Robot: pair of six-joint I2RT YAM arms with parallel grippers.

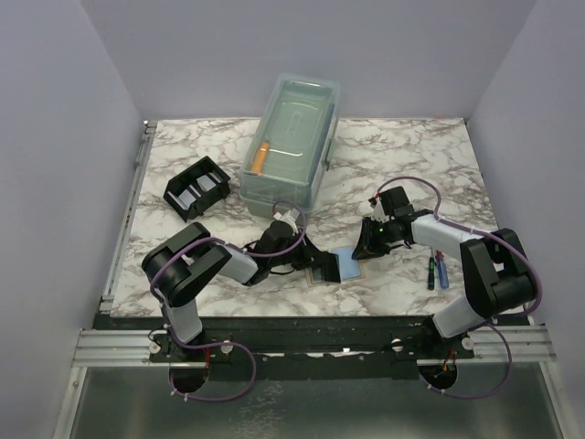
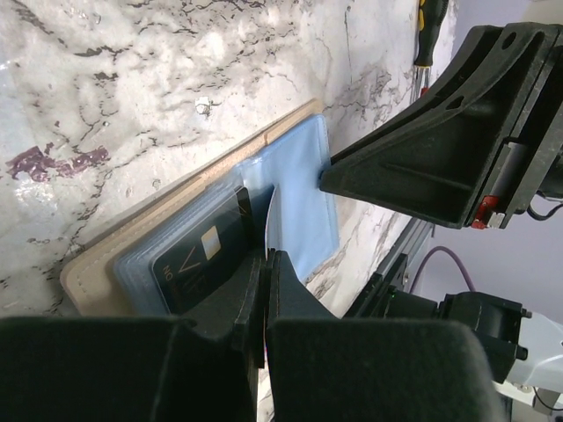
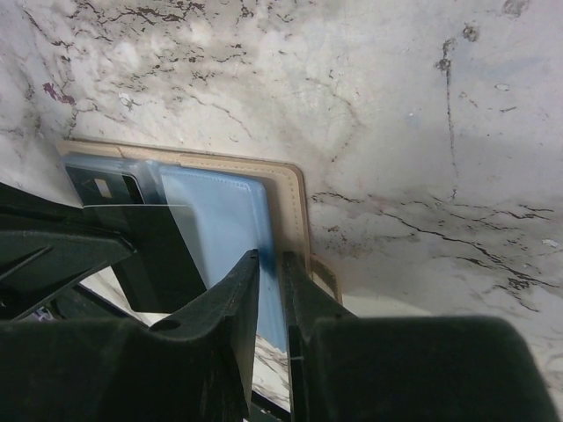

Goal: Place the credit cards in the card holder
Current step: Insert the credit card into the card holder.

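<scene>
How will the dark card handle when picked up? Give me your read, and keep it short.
The dark card looks thin and flat, so it is probably light and fairly stiff, flexing only slightly. Its glossy face may slip in a pinch. It lies flat over the tan pad with its edges low, so getting under an edge looks awkward.

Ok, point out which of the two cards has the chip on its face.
The dark grey card on the tan pad: it shows a small chip and pale lettering. The light blue card beside it is plain.
</scene>
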